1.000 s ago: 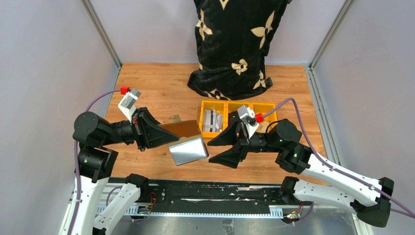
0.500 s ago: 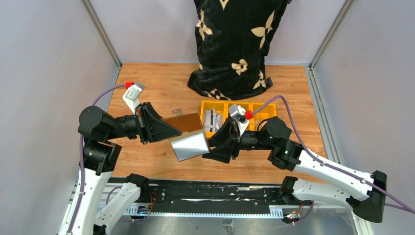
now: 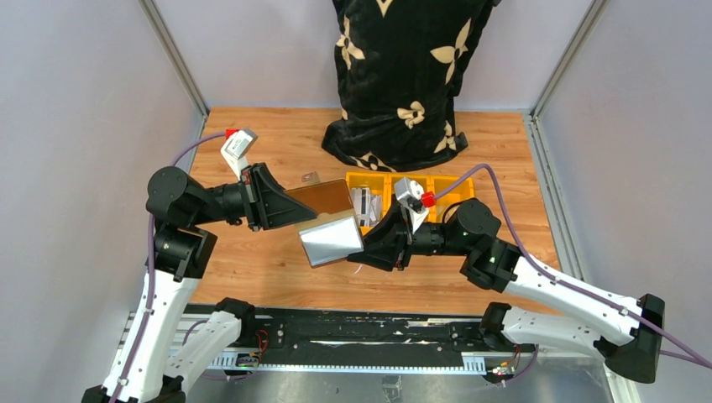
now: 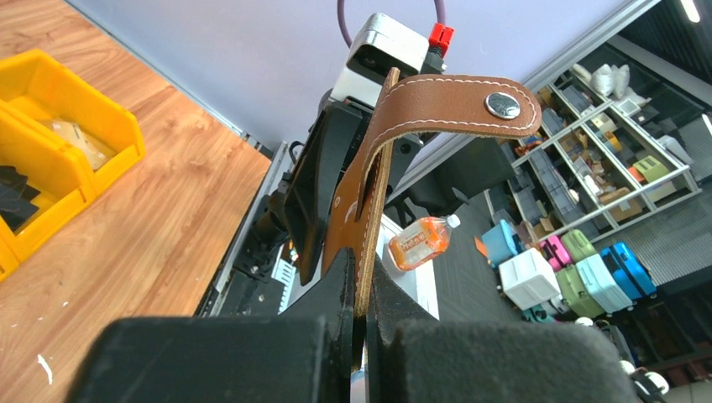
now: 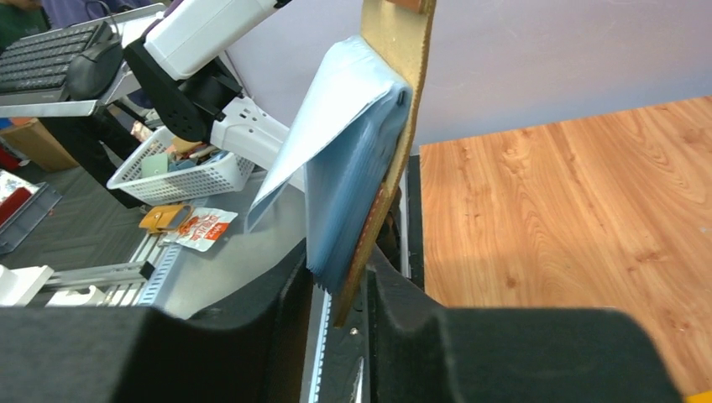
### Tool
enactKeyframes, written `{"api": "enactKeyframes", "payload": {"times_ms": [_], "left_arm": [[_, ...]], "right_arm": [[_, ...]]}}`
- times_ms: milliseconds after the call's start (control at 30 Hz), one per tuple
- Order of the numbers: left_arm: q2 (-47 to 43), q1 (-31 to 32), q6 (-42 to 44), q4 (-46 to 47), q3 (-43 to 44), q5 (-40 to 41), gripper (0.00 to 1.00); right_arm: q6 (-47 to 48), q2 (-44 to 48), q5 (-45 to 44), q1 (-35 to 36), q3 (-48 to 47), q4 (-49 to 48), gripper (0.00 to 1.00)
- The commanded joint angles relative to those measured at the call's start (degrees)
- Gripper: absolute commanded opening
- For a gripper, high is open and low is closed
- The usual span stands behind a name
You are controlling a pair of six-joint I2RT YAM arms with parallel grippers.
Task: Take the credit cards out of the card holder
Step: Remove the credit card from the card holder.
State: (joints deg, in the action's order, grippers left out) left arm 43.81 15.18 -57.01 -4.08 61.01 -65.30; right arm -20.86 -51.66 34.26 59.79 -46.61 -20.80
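Brown leather and shiny grey show from above: the card holder (image 3: 332,239) hangs open in the air just near-left of the yellow bins (image 3: 453,181), stretched between both arms. The left gripper (image 3: 284,204) is clenched on the brown flap, at the end farther from the bins. The right gripper (image 3: 363,245) meets the silvery half at the end nearer them. No credit cards can be made out; I judge they sit inside. The likely trouble is a pinch that catches panel and pockets together. The cards would then stay trapped, and a pull would only drag the holder against the left grip, perhaps slipping the thin flap free.

From the left wrist, the flap with its snap button (image 4: 502,104) rises straight out of the clamped fingers (image 4: 334,290), with the bins off to the left.

From the right wrist, the holder's tan panel and a sheaf of pale blue sleeves (image 5: 353,168) drop between that gripper's fingers (image 5: 277,319). These stand close on either side of the lower edge; whether they press yet, I cannot tell.
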Motion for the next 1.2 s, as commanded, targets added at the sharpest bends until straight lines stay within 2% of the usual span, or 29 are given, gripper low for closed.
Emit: {"api": "enactKeyframes", "payload": {"times_ms": [0,133,267,433,633,800,1167], "left_arm": [[0.84,0.2,-1.65,3.62,-0.62,-0.27,0.0],[1.89,0.2,-1.63,3.81,-0.63,-0.65,0.0],[3.04,0.2,-1.65,3.81,-0.9,-1.47,0.0],[4.34,0.19,-1.48,3.81,-1.3,-1.82,0.0],[5.08,0.19,-1.61,3.81,-2.27,-2.76,0.0],[4.78,0.2,-1.43,3.5,-3.06,-3.07,0.0],[4.14,0.2,-0.8,2.0,-3.24,-4.05,0.0]], "right_arm": [[1.68,-0.47,-2.55,-2.64,-2.43,-0.06,0.23],[-1.41,-1.98,-3.72,-5.9,-2.42,-3.43,0.16],[-4.91,-4.28,-2.42,-8.05,-3.13,-6.68,0.16],[-6.56,-6.85,0.36,-8.7,-4.71,-9.14,0.25],[-7.18,-8.35,1.68,-9.68,-6.96,-10.6,0.26],[-8.9,-9.44,1.78,-9.87,-9.47,-11.33,0.4],[-13.54,-10.97,3.32,-9.87,-9.55,-16.76,0.45]]}}
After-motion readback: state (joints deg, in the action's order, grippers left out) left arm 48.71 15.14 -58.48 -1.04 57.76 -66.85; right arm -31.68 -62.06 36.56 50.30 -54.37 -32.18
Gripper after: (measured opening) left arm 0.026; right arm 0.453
